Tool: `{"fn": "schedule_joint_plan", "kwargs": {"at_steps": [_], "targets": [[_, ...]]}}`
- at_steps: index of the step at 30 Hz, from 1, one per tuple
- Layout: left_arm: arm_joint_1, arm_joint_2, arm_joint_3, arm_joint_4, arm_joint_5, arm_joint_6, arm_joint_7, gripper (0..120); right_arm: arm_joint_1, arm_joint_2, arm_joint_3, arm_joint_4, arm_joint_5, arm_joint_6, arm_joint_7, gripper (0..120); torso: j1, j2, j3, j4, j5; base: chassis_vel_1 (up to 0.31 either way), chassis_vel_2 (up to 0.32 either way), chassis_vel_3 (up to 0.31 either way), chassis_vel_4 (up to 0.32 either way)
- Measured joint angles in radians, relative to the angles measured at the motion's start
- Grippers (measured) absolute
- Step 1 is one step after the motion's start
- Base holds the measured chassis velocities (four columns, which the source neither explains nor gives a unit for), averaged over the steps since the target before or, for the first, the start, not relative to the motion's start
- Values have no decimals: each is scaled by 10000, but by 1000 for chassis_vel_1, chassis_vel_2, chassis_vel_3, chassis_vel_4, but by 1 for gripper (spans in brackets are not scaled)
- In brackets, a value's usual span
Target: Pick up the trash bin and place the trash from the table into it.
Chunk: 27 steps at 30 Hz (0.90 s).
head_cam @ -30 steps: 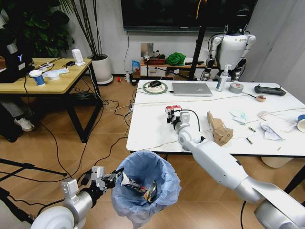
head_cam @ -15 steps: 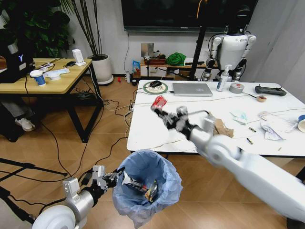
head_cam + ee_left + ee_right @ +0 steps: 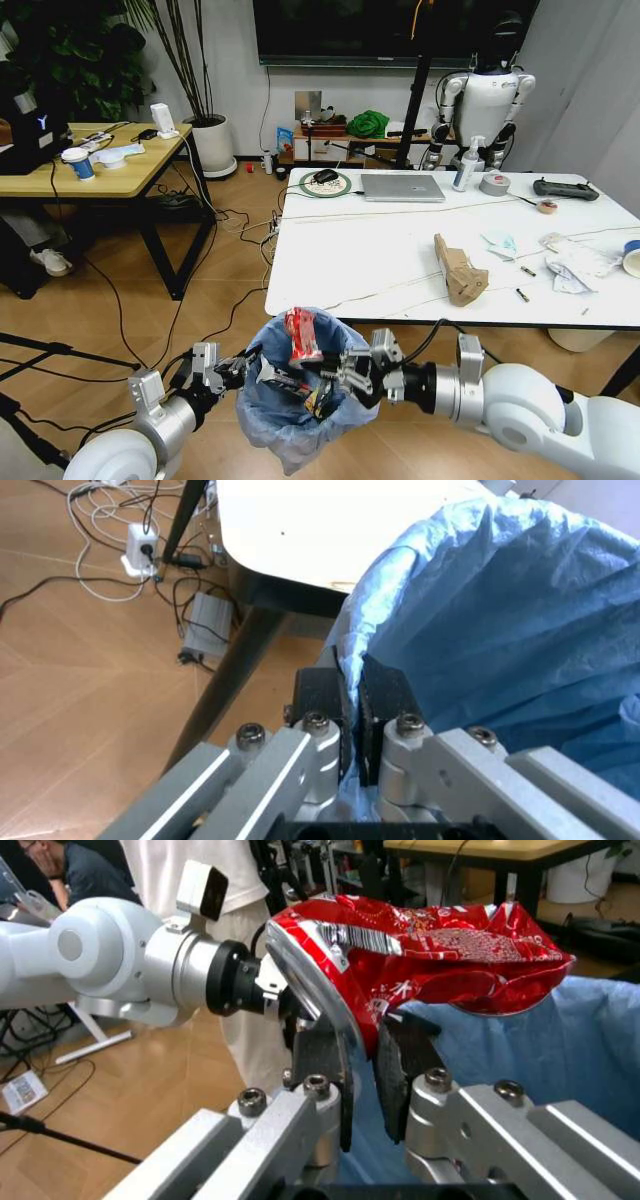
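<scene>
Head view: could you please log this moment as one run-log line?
left pincer: shut on light-blue-lined dark trash bin rim | right pincer: holds crumpled red drink can over bin

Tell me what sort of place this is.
Probably an office or robotics lab: a silver laptop on the white marble-look table, a white humanoid robot by the wall, a large dark screen above.

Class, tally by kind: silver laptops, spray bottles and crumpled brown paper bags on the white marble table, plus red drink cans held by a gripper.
Silver laptop: 1
Spray bottle: 1
Crumpled brown paper bag: 1
Red drink can, in the right gripper: 1
Total: 4
</scene>
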Motion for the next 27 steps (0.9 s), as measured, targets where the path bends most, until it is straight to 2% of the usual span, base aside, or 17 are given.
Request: {"fn": "schedule_joint_plan", "kwargs": {"at_steps": [4,10,12,17,18,20,22,24,27], "targets": [[-9,-18,11,1,5,6,-3,0,78,46,-55,-116,-82,-19,48,11,0,0,2,2,1,0,0,0,0],[-52,-11,37,37,-10,15,-14,0,-5,114,-73,-266,-260,-20,162,37,2,-1,2,0,1,0,0,0,0],[-52,-11,41,38,-11,16,-14,0,0,118,-72,-270,-263,-20,166,37,2,-1,2,0,1,0,0,0,0],[-34,-24,55,63,8,22,-19,0,68,248,97,-336,-275,-17,270,60,2,-2,1,-2,0,0,0,0,0],[-34,-24,55,63,8,22,-19,0,68,248,97,-336,-275,-17,270,60,2,-2,1,-2,0,0,0,0,0],[9,-37,57,74,35,24,-19,0,209,549,482,-498,-219,-18,513,68,1,-2,1,-2,0,0,0,0,0],[53,-82,73,79,115,24,-16,0,448,1094,1468,-988,41,-222,1556,79,2,-2,2,3,0,0,0,0,0],[85,-128,74,57,153,24,-3,0,344,1256,2242,-1359,9,-493,2491,88,3,-2,2,3,-4,0,0,0,0],[115,-172,58,36,203,18,27,0,168,1362,2854,-1786,-199,-675,3400,94,3,-3,2,-1,0,0,0,0,0]]}}
